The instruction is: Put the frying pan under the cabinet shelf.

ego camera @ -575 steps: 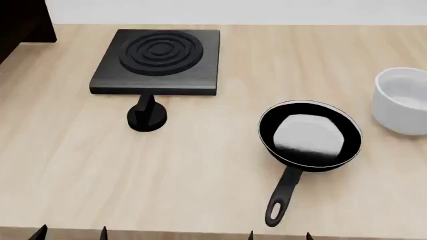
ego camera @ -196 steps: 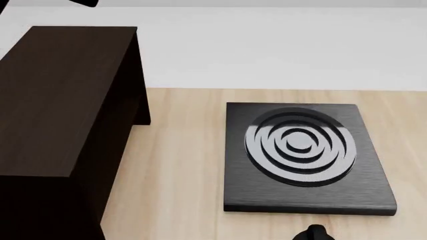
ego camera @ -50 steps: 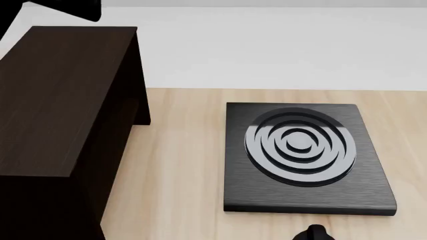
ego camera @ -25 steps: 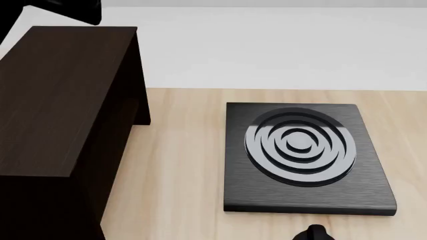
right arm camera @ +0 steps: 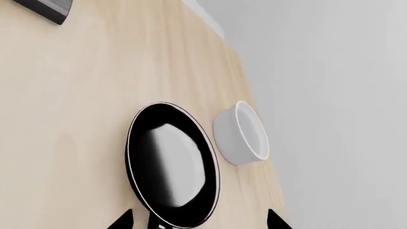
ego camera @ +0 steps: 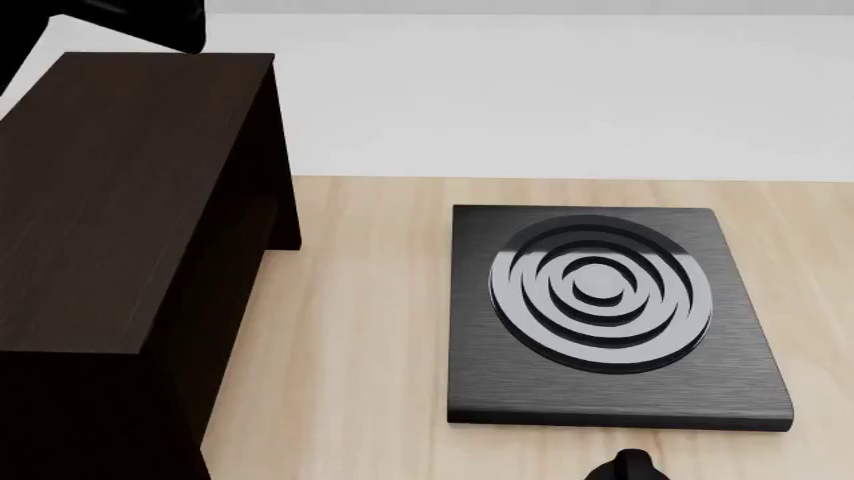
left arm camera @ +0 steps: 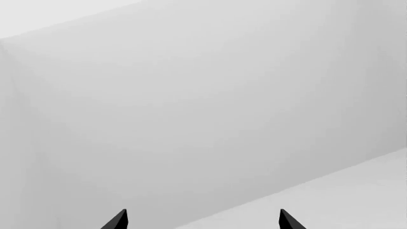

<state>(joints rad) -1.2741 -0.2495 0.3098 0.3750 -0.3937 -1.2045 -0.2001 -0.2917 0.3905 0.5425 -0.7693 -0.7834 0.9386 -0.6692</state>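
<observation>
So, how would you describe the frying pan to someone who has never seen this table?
Find the light wooden table in the right wrist view. The frying pan lies flat on it, beside a white bowl. It is the only round black thing there, shallow, with a thin silver rim and a glossy inside.

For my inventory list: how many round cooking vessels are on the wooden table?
2: the round black frying pan and the white round bowl, side by side in the right wrist view. Others may lie out of view.
</observation>
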